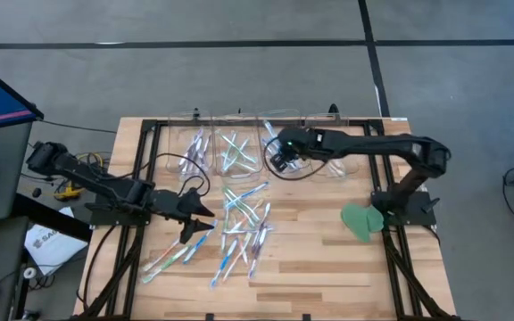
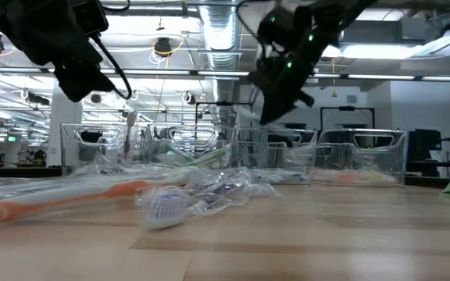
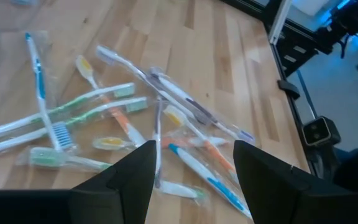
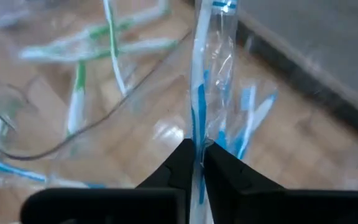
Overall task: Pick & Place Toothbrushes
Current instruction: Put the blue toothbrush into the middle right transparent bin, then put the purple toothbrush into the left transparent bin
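Placing step: right gripper (image 4: 195, 152) pinches a blue toothbrush (image 4: 199, 99) over bin (image 1: 279, 150), upper centre; next, release. Left gripper (image 3: 194, 168) spread, waiting.

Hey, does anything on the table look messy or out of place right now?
Yes. The loose toothbrushes lie criss-crossed in a heap mid-table, pointing every way, not in the clear bins. A green disc lies on the table's right side. The right gripper pinches a blue wrapped toothbrush above a bin.
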Controlling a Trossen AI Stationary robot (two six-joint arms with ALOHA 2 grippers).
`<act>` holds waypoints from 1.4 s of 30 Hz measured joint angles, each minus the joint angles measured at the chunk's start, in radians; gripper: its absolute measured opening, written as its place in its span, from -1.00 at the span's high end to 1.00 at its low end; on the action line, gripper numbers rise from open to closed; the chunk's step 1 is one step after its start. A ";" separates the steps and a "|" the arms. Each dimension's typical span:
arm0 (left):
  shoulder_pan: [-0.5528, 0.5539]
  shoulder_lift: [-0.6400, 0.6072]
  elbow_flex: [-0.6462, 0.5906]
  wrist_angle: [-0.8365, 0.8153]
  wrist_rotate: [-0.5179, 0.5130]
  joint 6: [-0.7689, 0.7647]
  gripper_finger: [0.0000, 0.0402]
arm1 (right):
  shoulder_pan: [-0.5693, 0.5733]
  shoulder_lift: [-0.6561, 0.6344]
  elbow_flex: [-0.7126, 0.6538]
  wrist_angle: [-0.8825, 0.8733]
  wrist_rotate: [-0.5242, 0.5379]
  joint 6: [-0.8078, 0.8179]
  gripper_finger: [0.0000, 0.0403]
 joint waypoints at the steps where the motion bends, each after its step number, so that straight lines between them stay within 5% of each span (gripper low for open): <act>1: -0.009 0.000 0.000 0.000 0.000 0.000 -0.04 | -0.005 0.013 -0.001 -0.005 -0.006 0.021 0.83; 9: -0.059 0.000 0.000 0.005 0.001 0.001 -0.04 | -0.025 0.050 0.017 -0.010 -0.013 0.090 0.43; 19: -0.063 0.000 0.000 0.019 0.000 -0.017 -0.04 | -0.018 -0.055 0.015 -0.034 -0.025 0.073 -0.11; 27: -0.063 0.000 0.000 0.024 0.025 -0.025 -0.04 | 0.083 -0.184 0.015 -0.145 -0.071 0.011 -0.16; 42: -0.063 0.000 0.000 0.035 0.029 0.032 0.00 | 0.517 -0.241 0.015 -0.248 -0.070 0.012 -0.16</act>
